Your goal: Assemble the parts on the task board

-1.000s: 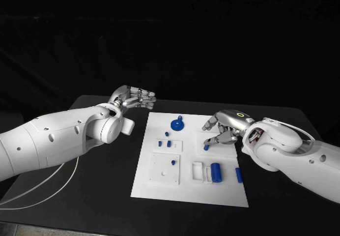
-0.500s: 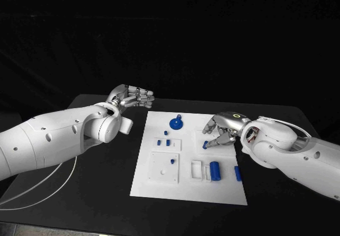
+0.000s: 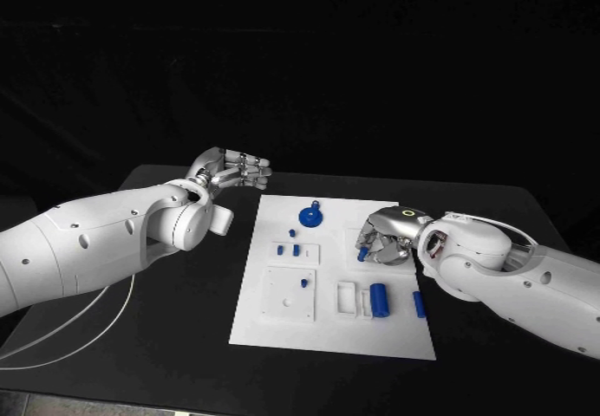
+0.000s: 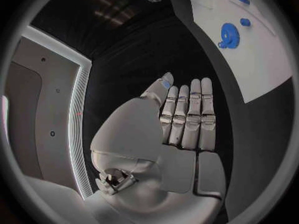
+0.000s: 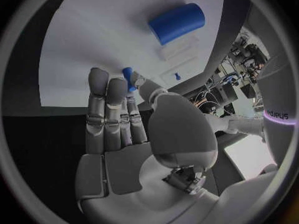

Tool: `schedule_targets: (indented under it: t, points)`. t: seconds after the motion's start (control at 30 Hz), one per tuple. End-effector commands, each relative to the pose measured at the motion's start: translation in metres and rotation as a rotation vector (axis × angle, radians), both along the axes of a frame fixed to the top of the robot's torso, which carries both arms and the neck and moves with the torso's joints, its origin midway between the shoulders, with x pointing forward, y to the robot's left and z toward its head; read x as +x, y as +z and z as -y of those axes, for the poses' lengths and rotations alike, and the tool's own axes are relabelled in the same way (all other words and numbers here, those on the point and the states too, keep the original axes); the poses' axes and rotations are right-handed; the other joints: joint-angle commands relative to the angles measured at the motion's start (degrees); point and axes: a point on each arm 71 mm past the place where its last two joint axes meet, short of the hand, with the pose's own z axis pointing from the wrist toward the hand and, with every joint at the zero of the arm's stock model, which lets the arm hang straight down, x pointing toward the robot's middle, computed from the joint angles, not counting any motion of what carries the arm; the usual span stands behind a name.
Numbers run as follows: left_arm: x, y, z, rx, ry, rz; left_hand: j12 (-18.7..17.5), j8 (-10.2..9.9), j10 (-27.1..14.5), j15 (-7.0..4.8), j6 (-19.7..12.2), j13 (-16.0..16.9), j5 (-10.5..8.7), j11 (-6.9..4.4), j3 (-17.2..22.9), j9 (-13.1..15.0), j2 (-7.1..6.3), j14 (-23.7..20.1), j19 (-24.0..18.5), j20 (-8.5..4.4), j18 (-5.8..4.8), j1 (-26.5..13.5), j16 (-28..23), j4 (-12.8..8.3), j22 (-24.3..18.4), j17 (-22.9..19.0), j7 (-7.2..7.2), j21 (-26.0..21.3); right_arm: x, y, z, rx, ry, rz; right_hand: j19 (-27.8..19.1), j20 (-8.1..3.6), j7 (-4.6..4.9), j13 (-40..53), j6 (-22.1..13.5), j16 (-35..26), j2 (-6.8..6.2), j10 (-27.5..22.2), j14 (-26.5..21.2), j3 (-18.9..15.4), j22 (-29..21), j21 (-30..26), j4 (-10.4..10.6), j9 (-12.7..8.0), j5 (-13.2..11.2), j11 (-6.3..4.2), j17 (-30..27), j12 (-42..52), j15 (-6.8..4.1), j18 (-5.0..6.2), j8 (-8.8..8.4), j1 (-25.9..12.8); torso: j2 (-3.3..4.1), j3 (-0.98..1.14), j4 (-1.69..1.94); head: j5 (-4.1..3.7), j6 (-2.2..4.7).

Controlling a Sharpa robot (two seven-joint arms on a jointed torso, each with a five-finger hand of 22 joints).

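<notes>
We pinched a small blue peg (image 3: 364, 255) in our right robot hand (image 3: 385, 238) for seating; our left robot hand (image 3: 232, 171) hung curled, empty.

Black table (image 3: 163, 347): matte top, spread beneath and around the fingers of both sides.
White cable (image 3: 62, 340): thin loop lying on the table, much nearer to us than the left-side fingers.
</notes>
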Motion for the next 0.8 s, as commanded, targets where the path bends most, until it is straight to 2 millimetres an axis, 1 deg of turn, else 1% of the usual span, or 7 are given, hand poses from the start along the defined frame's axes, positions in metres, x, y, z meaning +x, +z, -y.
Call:
schedule_targets:
  t: [0.03, 0.13, 0.23, 0.43, 0.5, 0.7, 0.8]
  points:
    - [-0.0006, 0.0017, 0.0016, -0.012, -0.016, 0.007, -0.1, 0.1, 0.2, -0.13, 0.0, 0.0, 0.05, -0.07, -0.1, 0.0, 0.08, 0.1, 0.1, 0.02, 0.55, -0.4, -0.2, -0.1, 0.1, -0.1, 0.14, -0.3, -0.001, -0.0041, -0.0015, -0.044, 0.008, -0.01, 2.1, -0.67, -0.05, 0.0, 0.6, 0.4, 0.04, 0.6, 0.0, 1.6, 0.3, 0.3, -0.1, 0.0, -0.3, -0.09, 0.1, -0.1, -0.52, -1.17, -0.05, -0.7, 0.0, -0.01, 0.03, 0.09, -0.05]
    - [-0.0007, 0.0016, 0.0012, -0.012, -0.015, 0.006, -0.1, 0.1, 0.2, -0.13, 0.0, 0.0, 0.05, -0.07, -0.1, 0.0, 0.08, 0.1, 0.1, 0.02, 0.55, -0.4, -0.2, -0.1, 0.1, -0.1, 0.14, -0.3, -0.0018, -0.0057, -0.0027, -0.047, 0.011, -0.014, 2.1, -0.74, 0.01, 0.0, 1.3, 0.4, 0.29, 1.3, 0.0, 2.1, 0.4, 0.4, -0.1, 0.0, -0.3, -0.24, 0.2, -0.1, -0.6, -1.28, 0.01, -0.7, 0.03, -0.04, 0.02, 0.21, -0.03]
    - [-0.0008, 0.0016, 0.0005, -0.011, -0.013, 0.006, -0.1, 0.1, 0.2, -0.13, 0.0, 0.0, 0.05, -0.07, -0.1, 0.0, 0.08, 0.1, 0.1, 0.02, 0.55, -0.4, -0.2, -0.1, 0.1, -0.1, 0.14, -0.3, -0.0028, -0.0078, -0.0044, -0.05, 0.016, -0.019, 2.1, -0.84, -0.03, 0.0, 1.7, 0.4, 0.43, 1.6, 0.0, 2.4, 0.5, 0.5, 0.0, 0.1, -0.3, -0.35, 0.2, -0.1, -0.68, -1.4, 0.04, -0.9, 0.04, -0.04, -0.03, 0.32, -0.29]
    - [-0.001, 0.0015, 0.0003, -0.011, -0.012, 0.005, -0.1, 0.1, 0.2, -0.14, 0.0, 0.0, 0.08, -0.05, 0.0, 0.0, 0.17, 0.1, -0.1, 0.01, 0.56, -0.4, -0.2, -0.1, 0.6, -0.1, 0.13, -0.3, -0.0038, -0.0096, -0.0073, -0.043, 0.022, -0.016, 2.1, -1.01, -0.12, 0.0, 2.5, 0.3, 0.93, 2.2, 0.0, 2.4, 0.8, 0.7, 0.4, 0.1, -0.4, -0.57, 0.3, -0.1, -0.84, -1.56, 0.01, -1.2, -0.01, 0.0, -0.02, 0.29, -0.25]
    - [-0.0009, 0.0015, 0.0002, -0.011, -0.011, 0.005, -0.1, 0.1, 0.2, -0.14, 0.0, 0.0, 0.08, -0.05, 0.0, 0.0, 0.17, 0.1, -0.1, 0.01, 0.56, -0.4, -0.2, -0.1, 0.6, -0.1, 0.13, -0.3, -0.0036, -0.0093, -0.0079, -0.036, 0.019, -0.008, 2.2, -1.2, -0.22, 0.0, 3.2, 0.3, 1.38, 2.9, 0.0, 2.3, 1.0, 1.1, 0.7, 0.1, -0.4, -0.82, 0.4, -0.1, -1.06, -1.64, 0.07, -1.4, -0.03, 0.02, -0.02, 0.26, -0.31]
    - [-0.0008, 0.0014, 0.0006, -0.01, -0.011, 0.003, -0.1, 0.1, 0.2, -0.14, 0.0, 0.0, 0.11, -0.05, 0.1, 0.0, 0.22, 0.1, -0.1, 0.0, 0.58, -0.4, -0.2, -0.2, 1.1, -0.1, 0.11, -0.3, -0.0023, -0.0075, -0.0076, -0.016, -0.001, 0.019, 2.2, -1.48, -0.48, 0.1, 4.2, 0.4, 1.72, 3.9, 0.1, 2.3, 1.4, 1.6, 1.1, 0.1, -0.3, -1.18, 0.5, -0.1, -1.35, -1.84, 0.06, -1.4, -0.04, 0.03, -0.05, 0.14, -0.51]
    - [-0.0007, 0.0013, 0.0009, -0.01, -0.012, 0.002, -0.1, 0.1, 0.2, -0.14, 0.0, 0.0, 0.11, -0.05, 0.1, 0.0, 0.22, 0.1, -0.1, 0.0, 0.58, -0.4, -0.2, -0.2, 1.1, -0.1, 0.11, -0.3, -0.0018, -0.0067, -0.0075, -0.001, -0.012, 0.027, 2.3, -1.67, -0.75, 0.1, 5.4, 0.4, 2.26, 5.1, 0.1, 2.7, 1.6, 2.0, 1.1, 0.3, -0.3, -1.58, 0.5, 0.0, -1.62, -1.94, 0.25, -1.1, -0.02, 0.02, -0.04, 0.21, -0.53]
